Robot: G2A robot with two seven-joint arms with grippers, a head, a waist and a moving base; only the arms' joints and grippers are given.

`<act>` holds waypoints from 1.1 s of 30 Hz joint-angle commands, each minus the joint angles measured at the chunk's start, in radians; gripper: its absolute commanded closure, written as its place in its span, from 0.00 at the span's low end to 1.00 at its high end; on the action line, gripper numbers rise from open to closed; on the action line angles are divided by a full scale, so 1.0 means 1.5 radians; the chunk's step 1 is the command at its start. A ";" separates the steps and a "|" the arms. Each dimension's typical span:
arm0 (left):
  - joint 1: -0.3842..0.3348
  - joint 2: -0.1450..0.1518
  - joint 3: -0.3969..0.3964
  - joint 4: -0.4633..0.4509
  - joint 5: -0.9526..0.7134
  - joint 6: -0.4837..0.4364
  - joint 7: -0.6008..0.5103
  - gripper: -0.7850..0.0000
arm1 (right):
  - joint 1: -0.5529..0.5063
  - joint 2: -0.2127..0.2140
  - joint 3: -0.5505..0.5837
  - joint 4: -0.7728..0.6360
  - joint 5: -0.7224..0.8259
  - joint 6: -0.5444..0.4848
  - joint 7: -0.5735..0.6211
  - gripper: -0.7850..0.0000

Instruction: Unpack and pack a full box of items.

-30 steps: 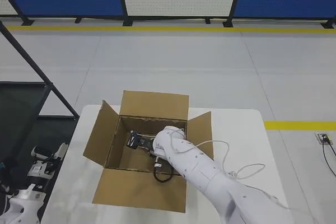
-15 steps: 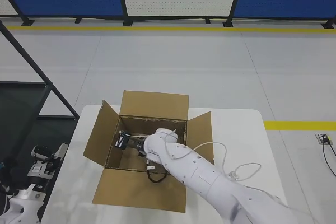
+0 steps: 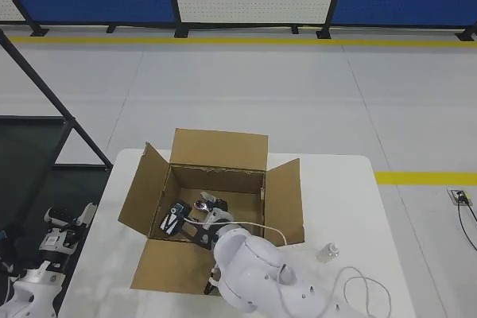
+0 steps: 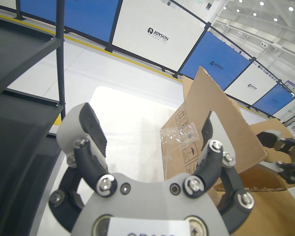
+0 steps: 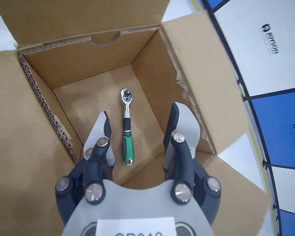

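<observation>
I have the cardboard box (image 3: 220, 148) sitting open on the white table (image 3: 350, 183), its four flaps folded outward. Through the right wrist camera I can see down to its brown floor, where a ratchet wrench (image 5: 126, 124) lies flat.

The wrench's long axis runs away from the wrist, at a slant to the walls on either side of it. Its chrome ratchet head points at the wall whose top edge has a torn notch. The green and black grip end points back toward the right gripper (image 5: 140, 112).

That gripper hangs over the box opening with its fingers spread apart and nothing between them. From the wrist, the grip end of the wrench shows in the gap between the fingers, nearer one finger than the other, down on the floor below them. In the top camera the right arm covers the near part of the box, and the gripper sits over the left half of the opening.

Out on the table, to the right of the box and apart from it, I can see a small clear bottle (image 3: 327, 253).

My left gripper (image 4: 148, 114) is off the left side of the table, fingers wide apart and holding nothing. It faces the outer side of the box, where a patch of clear tape (image 4: 179, 133) is stuck to the cardboard below the raised left flap
</observation>
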 commanded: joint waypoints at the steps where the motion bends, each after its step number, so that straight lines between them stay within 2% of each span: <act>1: 0.000 0.000 0.000 0.000 0.000 0.000 0.000 0.00 | -0.053 0.014 0.030 -0.076 -0.048 -0.003 -0.002 0.32; 2: 0.000 0.000 0.000 0.000 0.000 0.000 0.000 0.00 | -0.076 0.019 0.044 -0.105 -0.070 -0.003 0.002 0.17; 3: 0.000 0.000 0.000 0.000 0.000 0.000 0.000 0.00 | -0.098 0.024 0.056 -0.135 -0.089 -0.005 0.006 0.15; 5: 0.000 0.000 0.000 0.000 0.000 0.000 0.000 0.00 | -0.144 0.034 0.083 -0.196 -0.124 -0.009 0.020 0.02; 6: 0.000 0.000 0.000 0.000 0.000 0.000 0.000 0.00 | -0.169 0.039 0.095 -0.226 -0.139 -0.015 0.026 0.00; 12: 0.000 0.000 0.000 0.000 0.000 0.000 0.000 0.00 | -0.340 0.066 0.183 -0.402 -0.215 -0.036 0.053 0.00; 15: 0.000 0.000 0.000 0.000 0.000 0.000 0.000 0.00 | -0.405 0.073 0.237 -0.402 -0.203 -0.009 -0.011 0.00; 19: 0.000 0.000 0.000 0.000 0.000 0.000 0.000 0.00 | -0.495 0.084 0.361 -0.402 -0.116 -0.004 -0.061 0.00; 22: 0.000 0.000 0.000 0.000 0.000 0.000 0.000 0.00 | -0.545 0.091 0.476 -0.402 -0.024 -0.046 -0.075 0.00; 26: 0.000 0.000 0.000 0.000 0.000 0.000 0.000 0.00 | -0.623 0.101 0.604 -0.402 0.078 -0.122 -0.177 0.00; 30: 0.000 0.000 0.000 0.000 0.000 0.000 0.000 0.00 | -0.692 0.107 0.690 -0.402 0.132 -0.177 -0.246 0.00; 33: 0.000 0.000 0.000 0.000 0.000 0.000 0.000 0.00 | -0.704 0.112 0.725 -0.402 0.180 -0.227 -0.212 0.00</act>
